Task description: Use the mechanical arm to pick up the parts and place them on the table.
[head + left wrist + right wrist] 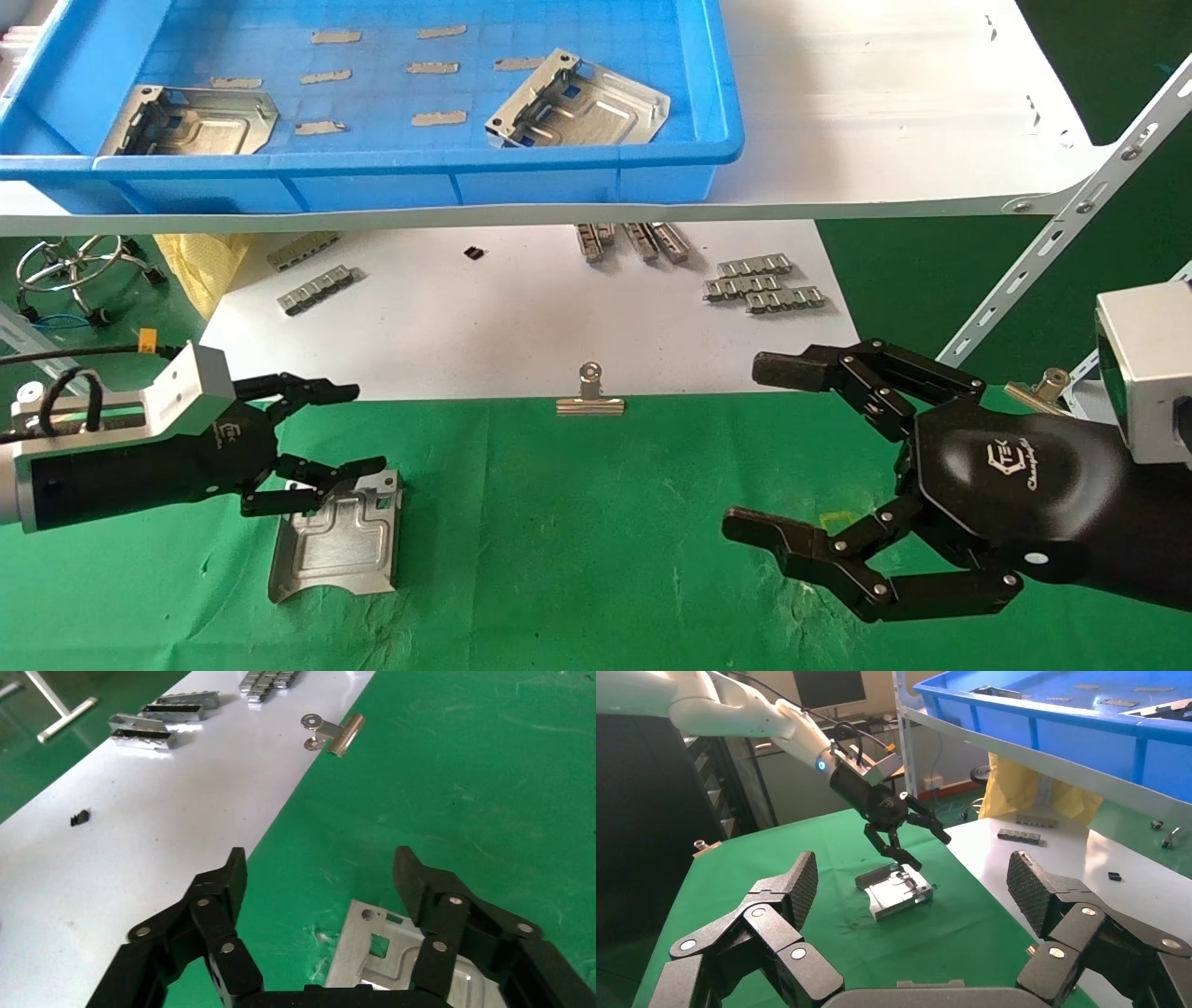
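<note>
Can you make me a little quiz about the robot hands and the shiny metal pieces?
1. How many silver parts are in the blue tray?
2. True or false: the left hand is clamped shut on the part on the green table.
3. The right hand is: A) holding a part, B) open and empty, C) inside the tray.

Key:
1. Two, one part and another part.
2. False; its fingers are spread above it.
3. B.
</note>
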{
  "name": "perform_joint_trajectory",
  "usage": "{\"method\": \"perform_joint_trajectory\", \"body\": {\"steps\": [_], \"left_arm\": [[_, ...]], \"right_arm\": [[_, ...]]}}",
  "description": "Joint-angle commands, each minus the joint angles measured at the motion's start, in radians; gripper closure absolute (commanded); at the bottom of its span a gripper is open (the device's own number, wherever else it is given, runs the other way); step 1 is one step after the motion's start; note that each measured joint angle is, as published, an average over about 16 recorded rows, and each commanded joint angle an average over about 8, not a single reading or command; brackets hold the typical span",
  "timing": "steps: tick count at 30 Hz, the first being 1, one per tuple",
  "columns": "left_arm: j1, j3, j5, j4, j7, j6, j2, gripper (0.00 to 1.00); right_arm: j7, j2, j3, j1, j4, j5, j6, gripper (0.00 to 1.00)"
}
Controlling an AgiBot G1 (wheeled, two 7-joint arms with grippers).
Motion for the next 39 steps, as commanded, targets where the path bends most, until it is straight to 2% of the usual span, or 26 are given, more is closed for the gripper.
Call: {"method": "perform_joint_trajectory", "body": {"steps": [1, 10, 39], "left_arm": [[0.001, -0.001, -0.003, 0.002, 0.001, -0.001, 0.001, 0.0], [0.019, -0.014, -0.007, -0.062, -0.016, -0.003, -0.015, 0.0], [0.28, -0.238, -0.155, -0.701, -0.402, -0.033, -0.155, 0.0]], "right_arm": [[0.0, 0.0, 0.0, 0.0, 0.0, 0.0, 0.0, 0.0], [0.0, 0.0, 0.0, 0.0, 0.0, 0.0, 0.0, 0.0], [0.0, 0.0, 0.0, 0.0, 0.0, 0.0, 0.0, 0.0]]}}
